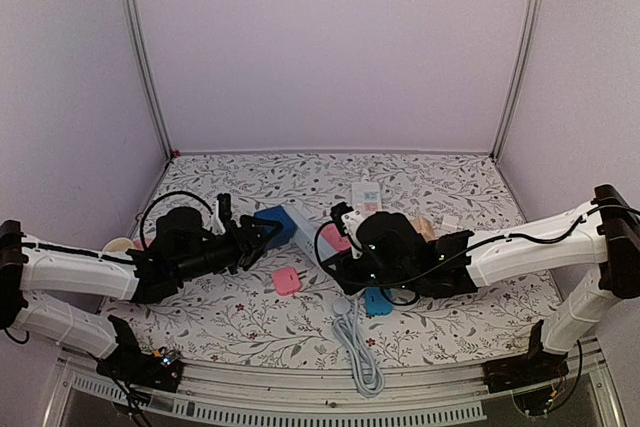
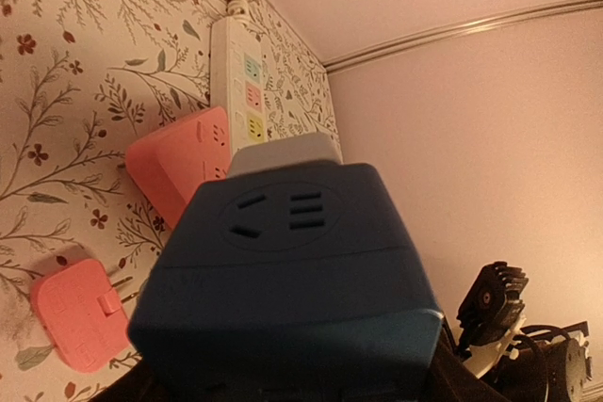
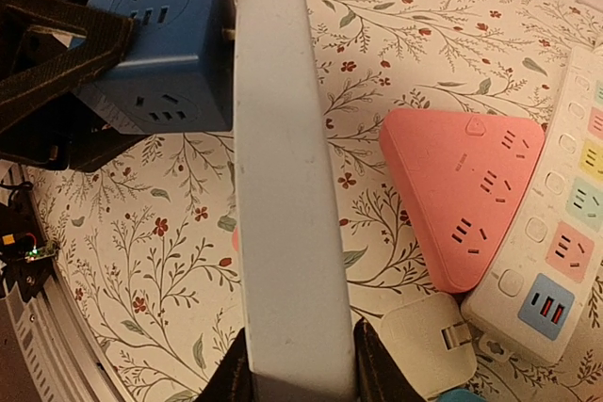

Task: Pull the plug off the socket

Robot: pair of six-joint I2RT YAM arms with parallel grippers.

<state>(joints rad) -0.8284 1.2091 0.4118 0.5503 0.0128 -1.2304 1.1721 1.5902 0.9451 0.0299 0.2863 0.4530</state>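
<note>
blue plug (image 3: 165, 44) | clamped in left end effector (image 1: 263, 233) | beside strip (image 3: 283, 185)

The grey strip (image 3: 283, 185), cropped below, hides the blue cube's (image 3: 160, 44) right side.

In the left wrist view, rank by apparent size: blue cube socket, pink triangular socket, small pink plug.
1. blue cube socket: largest, being nearest the camera.
2. pink triangular socket and small pink plug: look alike; the cube partly hides the socket.
</note>
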